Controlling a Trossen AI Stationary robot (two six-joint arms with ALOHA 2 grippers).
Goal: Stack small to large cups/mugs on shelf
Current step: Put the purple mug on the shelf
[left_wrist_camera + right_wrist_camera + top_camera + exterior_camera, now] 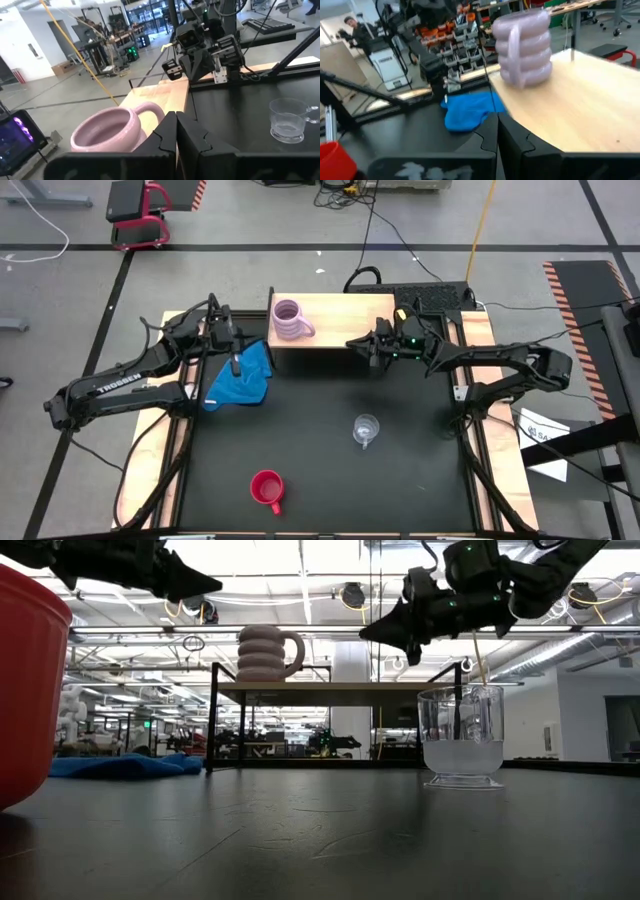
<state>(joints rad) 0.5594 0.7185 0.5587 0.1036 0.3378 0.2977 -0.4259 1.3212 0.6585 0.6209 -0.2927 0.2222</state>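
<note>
The ribbed lilac-pink mug (290,320) stands upright on its base at the left end of the light-wood shelf (345,312). On the black table, the clear glass cup (366,428) stands right of the middle, and the red mug (267,488) stands near the front edge. My left gripper (238,355) hovers shut just left of the shelf, above a blue cloth, with its fingers (176,127) pointing level toward the mug (107,131). My right gripper (358,345) hovers shut at the shelf's front right, its fingers (496,129) pointing level toward the mug (525,47). Neither gripper holds anything.
A crumpled blue cloth (242,378) lies on the table by the shelf's left end, under my left gripper. Pale wooden rails (175,450) run along both sides of the table. A person (355,27) shows far off in the room.
</note>
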